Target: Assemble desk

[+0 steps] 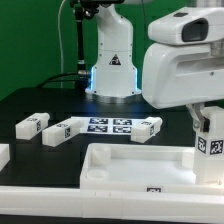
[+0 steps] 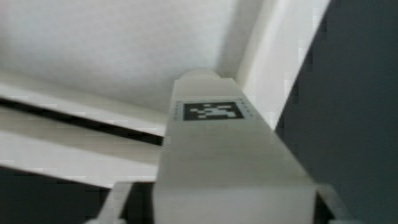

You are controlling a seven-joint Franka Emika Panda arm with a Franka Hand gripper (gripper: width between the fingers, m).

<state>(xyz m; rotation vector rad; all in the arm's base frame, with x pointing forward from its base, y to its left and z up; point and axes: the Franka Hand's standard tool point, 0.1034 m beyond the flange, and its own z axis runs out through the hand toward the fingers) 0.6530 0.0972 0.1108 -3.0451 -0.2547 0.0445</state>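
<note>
My gripper (image 1: 204, 110) is at the exterior view's right, shut on a white square-section leg block (image 1: 210, 145) held upright over the right end of the desk top (image 1: 120, 168), a broad rimmed white tray at the front. In the wrist view the leg (image 2: 217, 150) fills the space between my fingers (image 2: 121, 200), its tagged end (image 2: 215, 111) pointing at the top's rim and corner (image 2: 267, 50). I cannot tell whether the leg touches the top. Three more legs lie on the black table: two at the left (image 1: 32, 124) (image 1: 60, 130) and one in the middle (image 1: 148, 127).
The marker board (image 1: 108, 125) lies flat between the loose legs, in front of the robot base (image 1: 110, 70). Another white part (image 1: 3, 155) shows at the left edge of the exterior view.
</note>
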